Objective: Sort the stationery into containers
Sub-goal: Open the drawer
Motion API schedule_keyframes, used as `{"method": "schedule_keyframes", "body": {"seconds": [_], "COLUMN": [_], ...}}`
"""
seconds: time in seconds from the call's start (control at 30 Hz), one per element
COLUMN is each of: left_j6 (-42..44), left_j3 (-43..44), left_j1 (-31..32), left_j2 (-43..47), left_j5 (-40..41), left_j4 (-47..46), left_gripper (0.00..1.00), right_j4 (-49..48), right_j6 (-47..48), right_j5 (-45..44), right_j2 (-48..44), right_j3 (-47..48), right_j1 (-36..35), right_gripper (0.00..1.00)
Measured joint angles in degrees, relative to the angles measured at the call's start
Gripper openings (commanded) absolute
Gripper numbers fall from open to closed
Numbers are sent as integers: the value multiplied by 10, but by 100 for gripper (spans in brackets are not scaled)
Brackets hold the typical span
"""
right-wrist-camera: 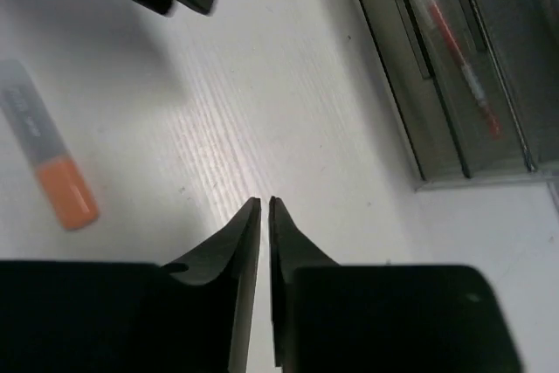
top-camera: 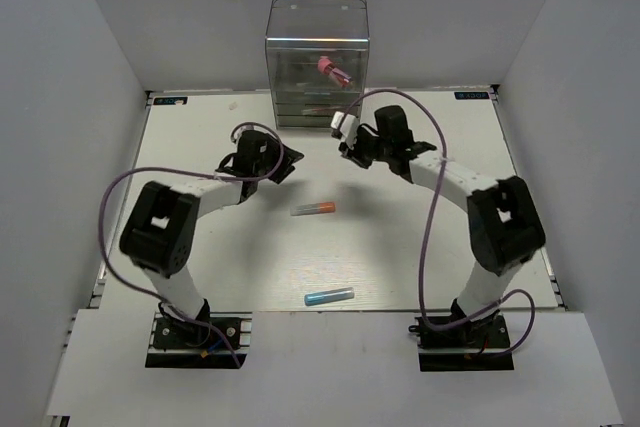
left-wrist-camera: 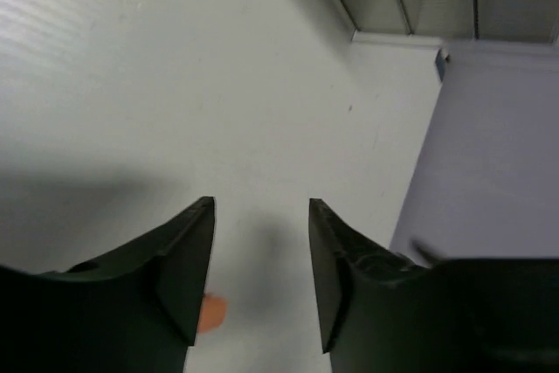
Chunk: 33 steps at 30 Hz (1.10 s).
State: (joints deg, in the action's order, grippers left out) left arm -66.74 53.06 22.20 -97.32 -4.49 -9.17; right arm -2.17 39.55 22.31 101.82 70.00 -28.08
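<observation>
Marker (top-camera: 314, 208), orange-grey, loose on tbl (top-camera: 380, 257).

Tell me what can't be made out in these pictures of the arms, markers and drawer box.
- Left wrist view: the orange-and-grey marker shows only an orange tip; a finger of the left gripper hides the rest.
- Top view: lower drawers of the tall clear plastic drawer box are too dark and small to read.
- Right wrist view: the thin red pen is blurred behind tinted plastic.

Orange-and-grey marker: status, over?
Left gripper open, empty. Right gripper nearly shut, empty. Orange-and-grey marker lying free on table, untouched. Nothing around it.
</observation>
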Motion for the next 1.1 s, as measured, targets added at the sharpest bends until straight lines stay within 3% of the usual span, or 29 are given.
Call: {"method": "schedule_keyframes", "body": {"seconds": [0.03,0.13,0.2,0.4,0.8,1.1], "left_j6": [-14,-59,-84,-128,-143,-146], "left_j3": [12,36,55,168,289,332], "left_j1": [0,0,0,0,0,0], "left_j2": [-32,-119,-174,-297,-377,-410], "left_j5": [-1,-4,-3,19,58,72], "left_j4": [-30,-124,-175,-229,-242,-241], "left_gripper": [52,49,52,60,64,57], "right_j4": [-1,1,4,18,23,24], "right_j6": [-14,-42,-59,-97,-125,-127], "right_j5": [6,14,16,15,15,19], "right_j2": [-26,-82,-113,-183,-213,-213], "right_j3": [-19,-64,-96,-169,-197,-203], "right_j1": [5,30,50,90,122,127], "right_gripper": [0,0,0,13,13,13]}}
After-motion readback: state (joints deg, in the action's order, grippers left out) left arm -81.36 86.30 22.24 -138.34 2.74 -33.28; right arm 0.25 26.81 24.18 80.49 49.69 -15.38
